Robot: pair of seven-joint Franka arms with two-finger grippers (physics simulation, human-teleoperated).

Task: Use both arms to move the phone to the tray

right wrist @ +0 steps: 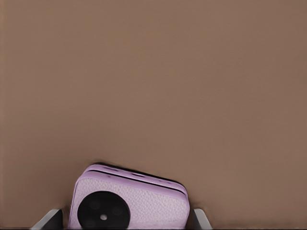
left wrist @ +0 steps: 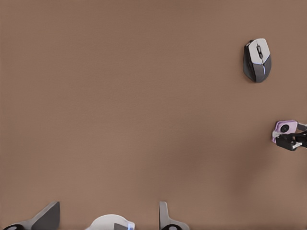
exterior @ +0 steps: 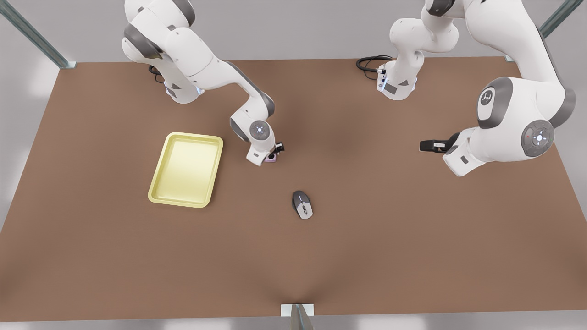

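Observation:
The pale pink phone (exterior: 271,157) sits between the fingers of my right gripper (exterior: 274,153), which is open around it just right of the tray (exterior: 185,169) in the front view. In the right wrist view the phone (right wrist: 129,201) shows one black camera circle and lies between the open fingers (right wrist: 199,219), with a small gap at each side. My left gripper (exterior: 427,145) waits open over bare table at the front view's right. The left wrist view shows its spread fingers (left wrist: 48,216) and, far off, the right gripper (left wrist: 292,140) open around the phone (left wrist: 285,127).
A grey oval computer mouse (exterior: 302,204) (left wrist: 257,60) lies on the brown table in front of the phone. The pale yellow tray holds nothing. Black cables (exterior: 369,63) lie by the arm bases at the back. Metal frame posts (exterior: 297,316) stand at the table's edges.

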